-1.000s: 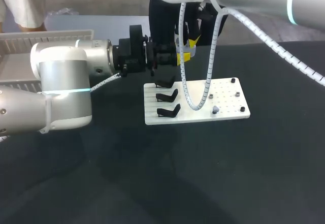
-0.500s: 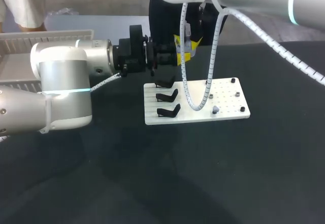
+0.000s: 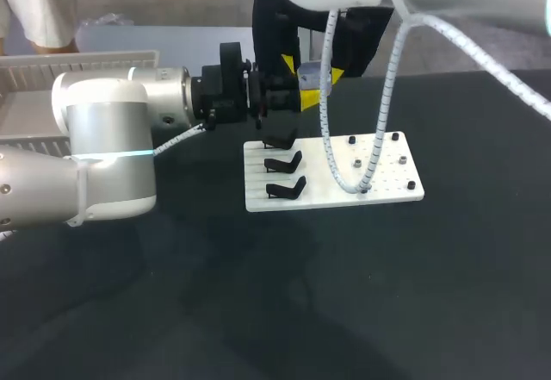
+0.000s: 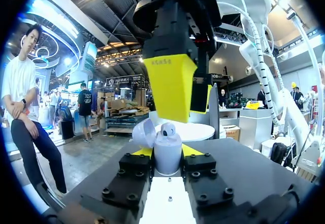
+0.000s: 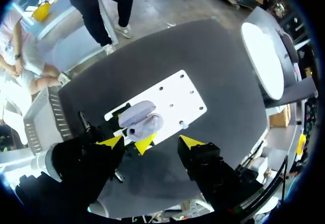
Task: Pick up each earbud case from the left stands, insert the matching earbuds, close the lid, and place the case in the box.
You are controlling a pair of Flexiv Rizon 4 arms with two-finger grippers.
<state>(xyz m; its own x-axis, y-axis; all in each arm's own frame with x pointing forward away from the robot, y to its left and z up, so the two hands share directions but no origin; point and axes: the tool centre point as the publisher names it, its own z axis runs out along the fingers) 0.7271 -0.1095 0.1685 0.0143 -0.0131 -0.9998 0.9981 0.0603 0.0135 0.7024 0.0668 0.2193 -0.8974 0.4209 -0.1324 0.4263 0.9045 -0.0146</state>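
While the left gripper (image 4: 166, 151) pinches the earbud case (image 4: 167, 159) above the board's (image 3: 383, 175) far edge, near the table's far edge, the right gripper (image 5: 151, 141) hangs spread just over it. All three stands (image 3: 284, 163) are empty. One earbud (image 4: 168, 129) looks seated. Closing the lid (image 4: 143, 132) and boxing are not yet done. The case is pale lavender, rounded and smooth.

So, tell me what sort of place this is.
Probably a robot assembly test bench: a black table, a white fixture plate with black stands, and my left hand holding an open earbud case.
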